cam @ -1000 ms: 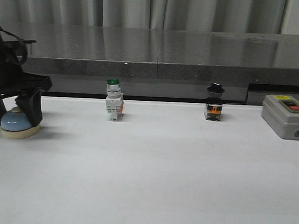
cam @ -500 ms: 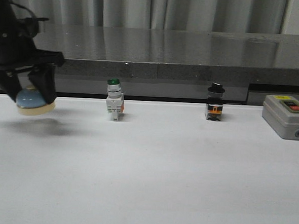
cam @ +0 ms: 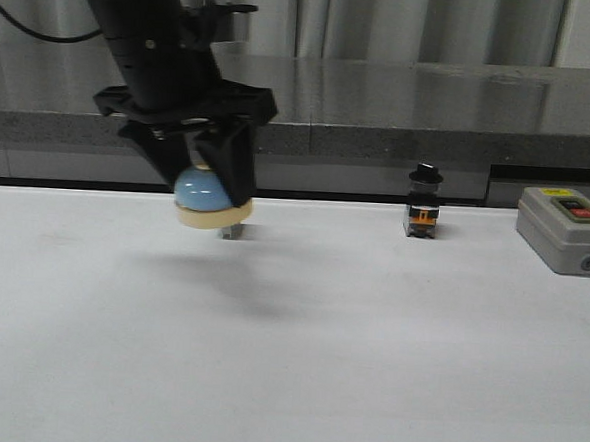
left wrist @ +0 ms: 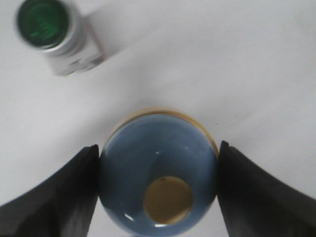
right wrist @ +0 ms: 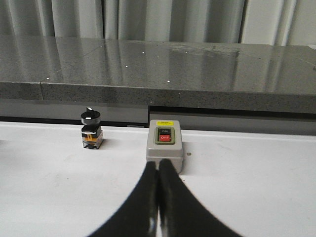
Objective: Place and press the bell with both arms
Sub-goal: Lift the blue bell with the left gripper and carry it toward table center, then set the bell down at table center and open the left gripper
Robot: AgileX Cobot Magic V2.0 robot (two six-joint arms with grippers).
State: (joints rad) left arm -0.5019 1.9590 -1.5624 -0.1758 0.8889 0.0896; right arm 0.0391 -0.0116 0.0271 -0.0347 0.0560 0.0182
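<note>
The left gripper (cam: 209,181) is up off the white table (cam: 366,366) with the bell (cam: 210,200) clamped between its two black fingers (left wrist: 54,197), one pressed against each side of the light-blue dome. From the front the bell hangs clear of the tabletop, its cream base lowest and a soft shadow lying on the surface beneath and a little to the right. From the left wrist camera the dome (left wrist: 158,180) fills the gap between the fingers completely, both pads touching it, the cream button (left wrist: 168,200) facing the camera and the cream rim of the base peeking out beyond the dome. The green-capped switch (left wrist: 52,37) stands on the table near the bell, well apart from the fingers; from the front it is almost wholly hidden behind the bell and gripper. The right gripper (right wrist: 158,197) shows only in its own wrist camera, its fingers pressed together with nothing between them, pointed toward the grey box (right wrist: 164,150) with the red button. A black-knobbed switch (cam: 423,202) stands between the bell and that box.
</note>
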